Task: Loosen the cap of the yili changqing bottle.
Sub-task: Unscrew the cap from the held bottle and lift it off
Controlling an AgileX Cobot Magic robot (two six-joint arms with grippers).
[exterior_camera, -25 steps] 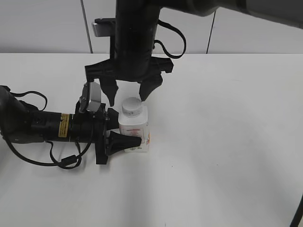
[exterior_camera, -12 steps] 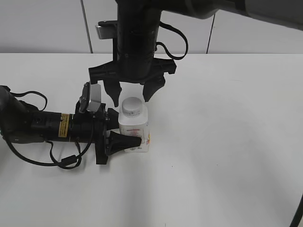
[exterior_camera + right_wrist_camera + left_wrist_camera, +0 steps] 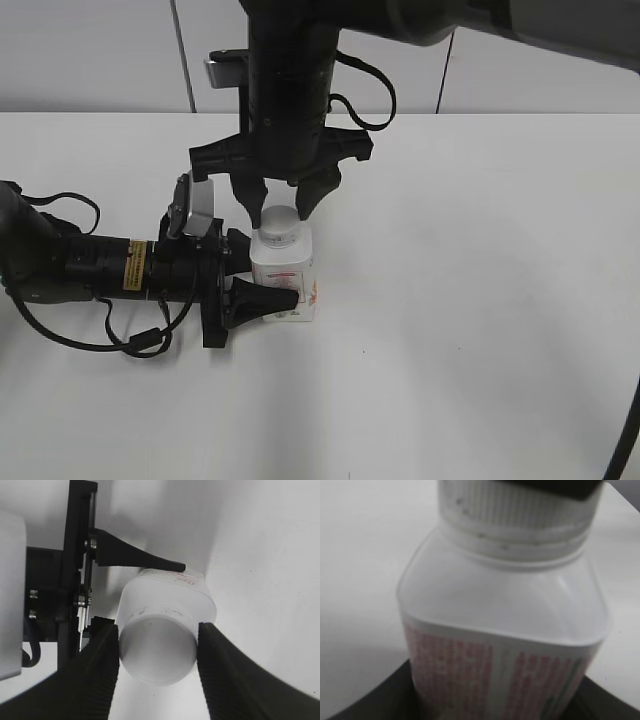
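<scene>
The yili changqing bottle (image 3: pixel 285 278), white with pink-red print, stands upright on the white table. My left gripper (image 3: pixel 265 272) reaches in level from the left and is shut on the bottle's body. In the left wrist view the bottle (image 3: pixel 500 605) fills the frame, with the ribbed cap (image 3: pixel 517 510) at the top. The white cap (image 3: pixel 279 226) sits on the neck. My right gripper (image 3: pixel 280 217) comes down from above with one finger on each side of the cap. In the right wrist view its ribbed pads (image 3: pixel 100 675) press both sides of the cap (image 3: pixel 157 650).
The left arm's black body and its cables (image 3: pixel 60 205) lie across the table (image 3: pixel 480 330) at the left. A grey panelled wall (image 3: pixel 100 50) runs along the far edge. The left gripper's black finger (image 3: pixel 135 560) shows beside the bottle (image 3: pixel 175 592) in the right wrist view.
My right gripper has come down a little and its fingers have drawn in from wide apart to the sides of the cap. The left gripper and bottle have not moved.
</scene>
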